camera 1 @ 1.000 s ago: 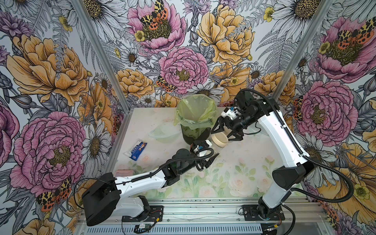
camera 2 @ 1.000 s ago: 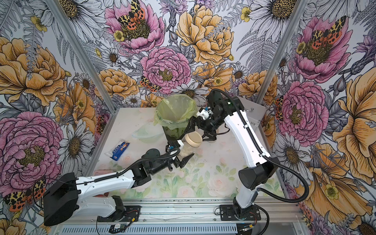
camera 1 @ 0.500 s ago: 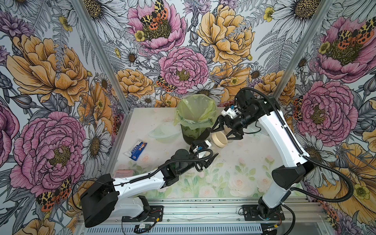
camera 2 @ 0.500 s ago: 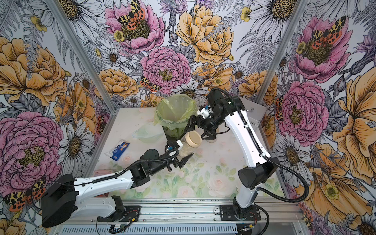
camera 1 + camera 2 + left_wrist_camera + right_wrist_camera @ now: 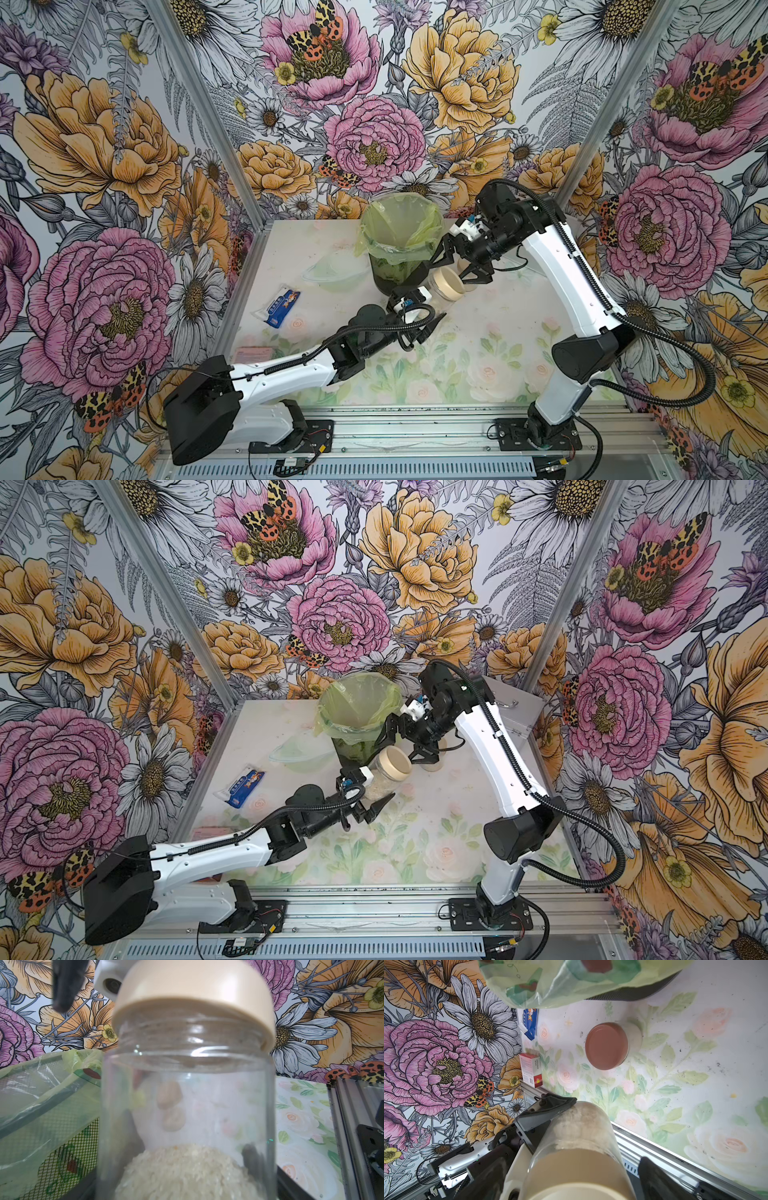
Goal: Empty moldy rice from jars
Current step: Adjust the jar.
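Barely anything has moved in the last second: the left tool still clamps the jar, tilted above the worktop just beside the bin, with rice heaped in its lower end. The right tool hangs at the beige lid with jaws spread wide (gripping nothing). A brown-lidded jar stands on the worktop.

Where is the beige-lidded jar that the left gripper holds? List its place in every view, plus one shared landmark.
In a top view: jar near centre, just right of the bin.
In a top view: jar near centre, lower right of the bin.
Left wrist: jar fills the middle of the frame.
Right wrist: jar large in the foreground, close to the lens.
Shared landmark: the green-bagged bin.
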You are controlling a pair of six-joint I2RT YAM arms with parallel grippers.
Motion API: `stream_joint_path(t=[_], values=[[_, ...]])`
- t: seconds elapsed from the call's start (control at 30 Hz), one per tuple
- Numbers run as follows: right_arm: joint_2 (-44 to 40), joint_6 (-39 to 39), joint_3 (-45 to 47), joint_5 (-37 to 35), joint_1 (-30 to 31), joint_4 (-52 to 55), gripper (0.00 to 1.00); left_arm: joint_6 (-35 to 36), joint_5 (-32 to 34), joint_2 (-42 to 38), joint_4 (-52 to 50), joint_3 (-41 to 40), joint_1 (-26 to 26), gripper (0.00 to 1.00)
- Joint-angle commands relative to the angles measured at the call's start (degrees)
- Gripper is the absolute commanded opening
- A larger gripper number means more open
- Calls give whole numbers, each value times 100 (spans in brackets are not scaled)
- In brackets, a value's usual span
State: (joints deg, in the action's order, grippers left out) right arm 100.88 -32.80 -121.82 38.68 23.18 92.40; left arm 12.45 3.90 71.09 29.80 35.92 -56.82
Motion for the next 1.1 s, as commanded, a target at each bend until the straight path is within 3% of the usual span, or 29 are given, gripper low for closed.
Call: stream_joint_path(t=[0.0,1.07], values=[[37,-227,-101,5,37,-60,99,31,147,-315,605,13,63,0],[-253,-180,144,-69,365,27,99,-121,41,-549,546,-219,338,0]])
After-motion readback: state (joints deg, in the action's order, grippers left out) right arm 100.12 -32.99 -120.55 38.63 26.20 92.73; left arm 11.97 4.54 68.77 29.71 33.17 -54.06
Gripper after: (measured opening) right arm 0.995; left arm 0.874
